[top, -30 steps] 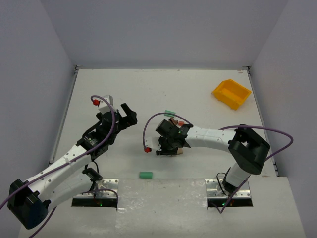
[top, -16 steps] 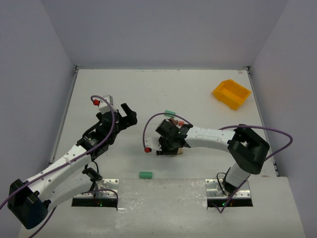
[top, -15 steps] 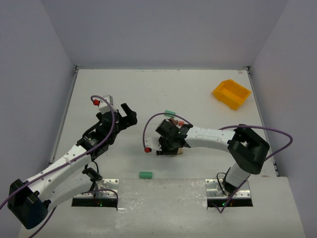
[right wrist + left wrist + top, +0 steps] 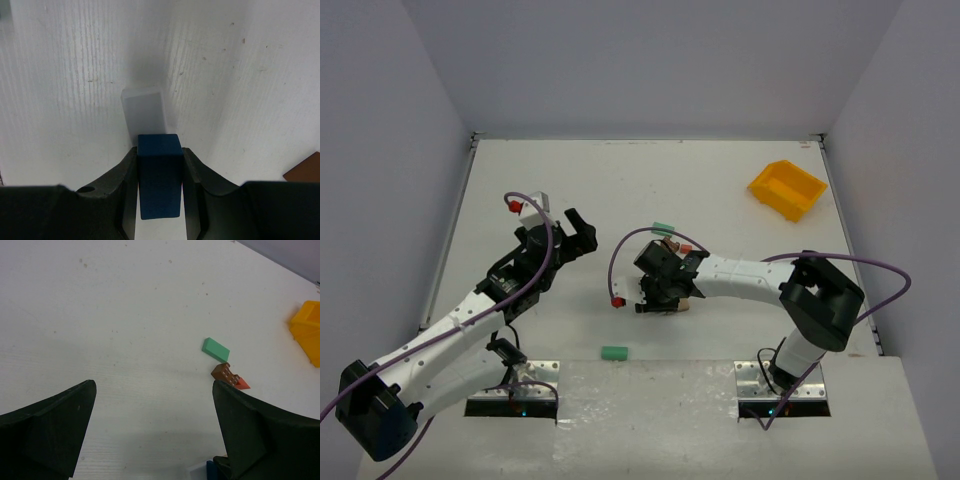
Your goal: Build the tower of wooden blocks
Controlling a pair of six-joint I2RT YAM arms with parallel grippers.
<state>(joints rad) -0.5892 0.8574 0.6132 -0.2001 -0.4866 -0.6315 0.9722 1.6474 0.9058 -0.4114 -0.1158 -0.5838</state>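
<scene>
blue wood block [image 4: 159,175] sits clamped between the partly closed fingers of the right gripper [image 4: 160,157], its end meeting the near end of a pale flat plank [image 4: 144,111] that lies on the white table [image 4: 60,75]. the left gripper [image 4: 153,390] hangs spread wide with nothing in it, a green block [image 4: 215,349] and a brown piece [image 4: 224,373] ahead of it.

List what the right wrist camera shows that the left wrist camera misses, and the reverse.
Only right wrist: the right gripper, shut on a blue block with a pale plank just beyond. Only left wrist: the open left gripper, a green block, a red piece, the yellow bin. Both: the white table, probably the brown block; a blue-and-pale sliver at the left view's bottom edge may be that block and plank.
</scene>
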